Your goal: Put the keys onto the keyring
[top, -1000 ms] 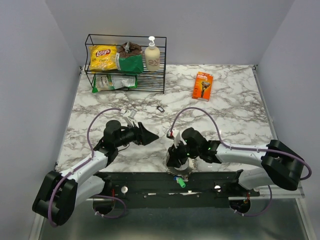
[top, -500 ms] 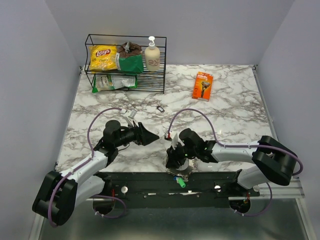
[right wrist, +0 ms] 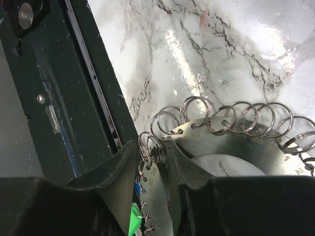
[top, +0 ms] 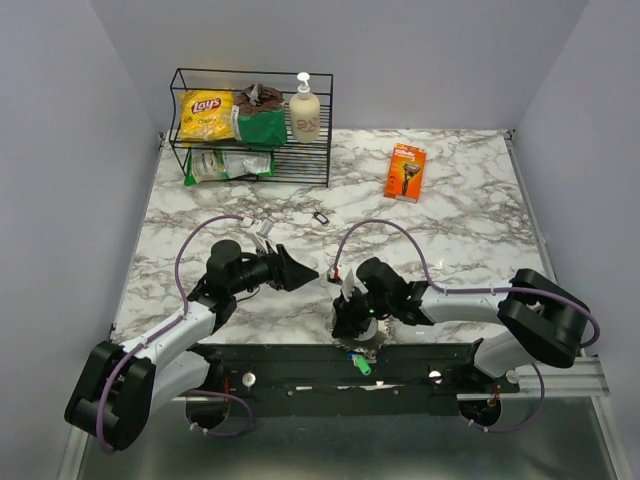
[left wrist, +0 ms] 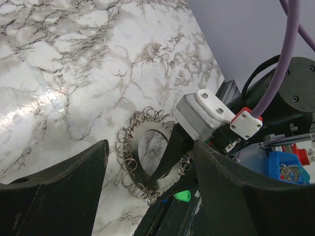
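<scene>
The keyring [right wrist: 236, 142] lies flat at the table's [top: 470, 220] near edge, a round loop with no long axis and small stamped numerals on its rim. My right gripper [right wrist: 151, 152] straddles that rim with narrow jaws; whether it grips, I cannot tell. My left gripper [top: 300, 270] hangs wide just left. The far-left bag [top: 206, 113] reads Lay's.

The keyring [right wrist: 231, 142] — a flat silvery plate loop, its rim threaded with many small split rings — lies flat at the marble table's [top: 460, 230] near edge; a green key head [right wrist: 133, 216] shows just beside it

Right pincer [right wrist: 156, 147] narrowed onto keyring [right wrist: 236, 142] rim, right arm [top: 470, 300] edged slightly left
</scene>
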